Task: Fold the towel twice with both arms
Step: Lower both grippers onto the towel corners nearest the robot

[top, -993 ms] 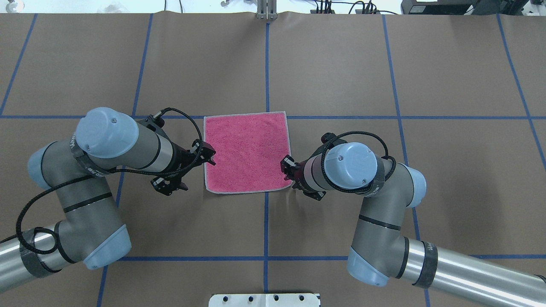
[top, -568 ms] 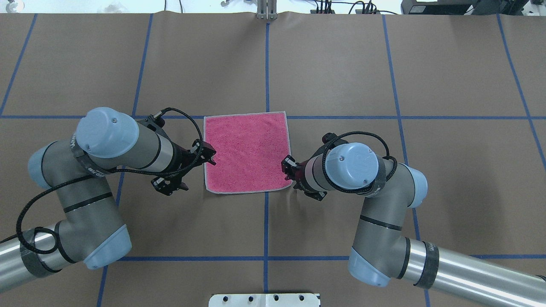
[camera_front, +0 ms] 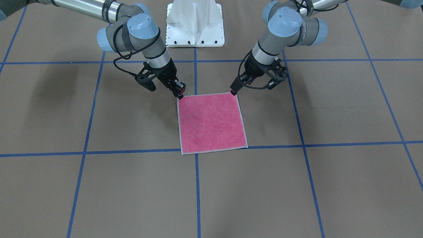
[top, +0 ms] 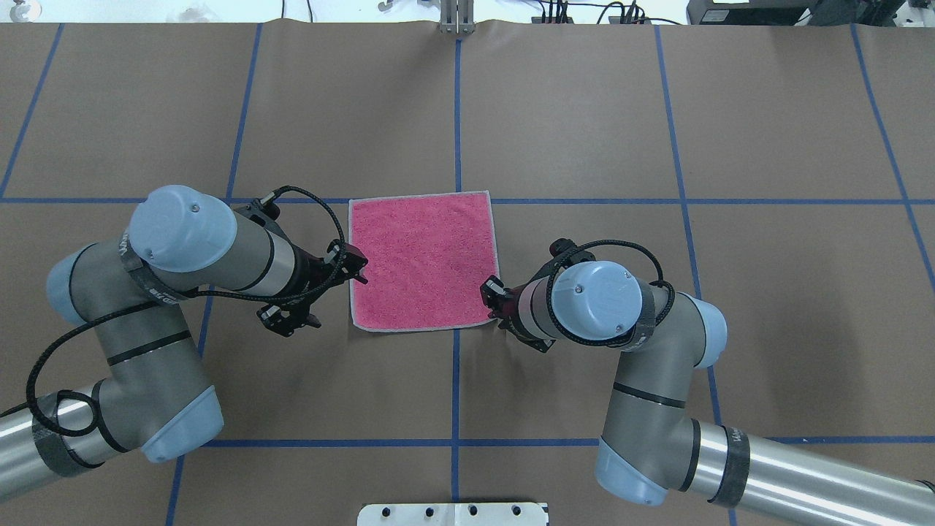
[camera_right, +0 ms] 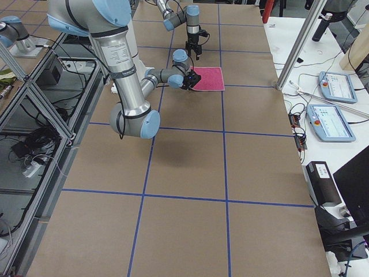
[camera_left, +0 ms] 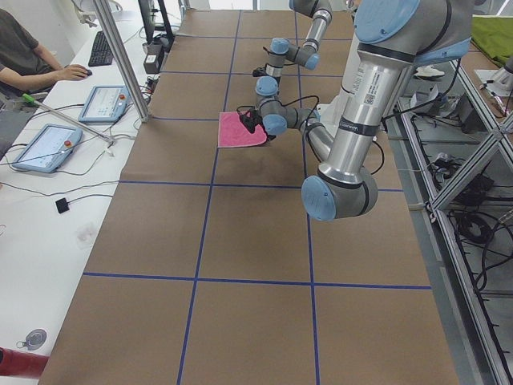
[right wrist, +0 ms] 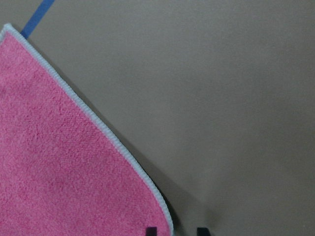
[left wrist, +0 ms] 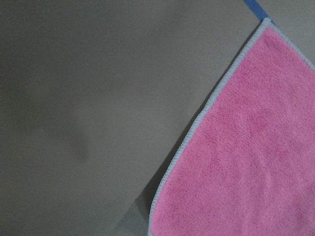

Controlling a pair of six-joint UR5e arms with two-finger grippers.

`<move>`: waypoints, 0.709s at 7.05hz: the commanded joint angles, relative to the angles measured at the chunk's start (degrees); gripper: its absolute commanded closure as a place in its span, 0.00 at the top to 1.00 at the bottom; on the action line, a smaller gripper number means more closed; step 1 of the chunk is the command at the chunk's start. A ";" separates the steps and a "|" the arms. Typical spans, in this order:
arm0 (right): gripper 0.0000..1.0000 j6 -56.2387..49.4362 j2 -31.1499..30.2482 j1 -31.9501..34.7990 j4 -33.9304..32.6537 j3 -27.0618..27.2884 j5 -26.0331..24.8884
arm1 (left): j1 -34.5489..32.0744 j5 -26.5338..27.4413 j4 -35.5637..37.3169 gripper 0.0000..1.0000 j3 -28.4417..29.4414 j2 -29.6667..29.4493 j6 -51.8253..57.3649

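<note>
**Both grippers stationed at the towel's robot-side corners**

**Fingers.** The right gripper (camera_front: 180,95) is parted. Its wrist view shows two dark fingertips (right wrist: 151,229) with a clear gap between them. The rounded corner of the towel (top: 424,261) lies in that gap: one tip is over the pink face, the other over bare table. Nothing is clamped. Contact with the cloth cannot be confirmed. The left gripper (camera_front: 234,92) sits at the opposite robot-side corner. Its wrist view shows only the towel edge and the table, with no fingers in view. Its finger spacing cannot be determined from the outside views.

**Workpiece and surroundings.** The towel lies flat and unfolded, pink face up, with its light stitched edging visible all round. Its far edge runs along a blue tape line (top: 584,201) on the brown-covered table (top: 584,109). The white pedestal (camera_front: 195,23) stands behind the grippers, well apart from the cloth. A person (camera_left: 24,56) sits at a side bench near two tablets (camera_left: 40,148). Nothing lies between the grippers and the cloth.

**Arm pose.** The left arm (top: 139,343) and right arm (top: 635,365) are both bent at the elbow. Their wrists angle inward and down toward the towel from opposite sides.
</note>
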 commanded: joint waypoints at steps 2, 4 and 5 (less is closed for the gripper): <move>0.00 -0.32 -0.82 0.24 0.23 0.93 0.06 | 0.10 0.17 -0.09 0.99 -0.03 -0.18 -0.51; 0.00 -0.31 -0.99 0.50 -0.12 3.04 0.23 | 3.69 0.96 -0.09 0.97 0.76 -0.35 -2.79; 0.00 -0.31 -0.99 0.50 -0.12 3.05 0.32 | 3.97 2.79 -0.09 0.91 1.63 -0.44 -2.80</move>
